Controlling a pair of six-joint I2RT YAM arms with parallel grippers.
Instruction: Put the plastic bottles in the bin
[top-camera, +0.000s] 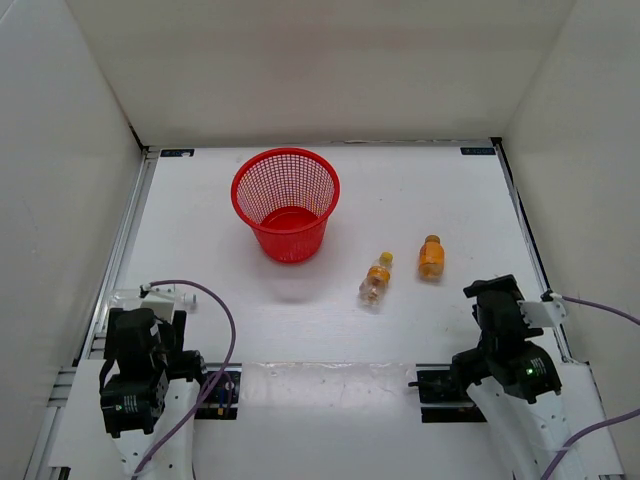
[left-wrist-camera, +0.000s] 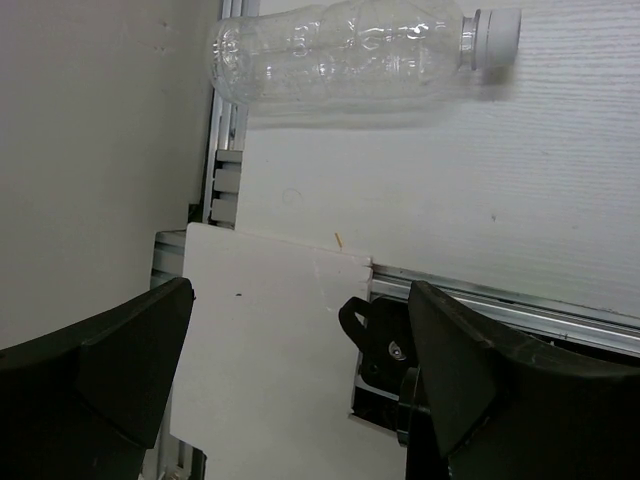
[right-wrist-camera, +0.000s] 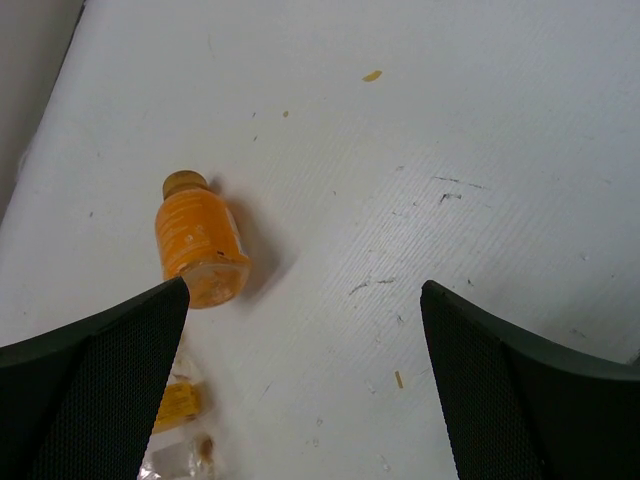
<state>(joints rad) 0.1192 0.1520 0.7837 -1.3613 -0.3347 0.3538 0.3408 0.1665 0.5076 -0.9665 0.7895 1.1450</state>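
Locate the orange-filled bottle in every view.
Top external: the orange-filled bottle sits right of centre.
Left wrist: not in it.
Right wrist: orange-filled bottle left of centre.
Shared landmark: the clear orange-capped bottle, just to its left from above, at the bottom-left edge in the right wrist view.

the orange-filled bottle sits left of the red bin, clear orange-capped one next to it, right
Not left: the top view shows the orange-filled bottle to the right of the red bin. The clear orange-capped one is next to it.
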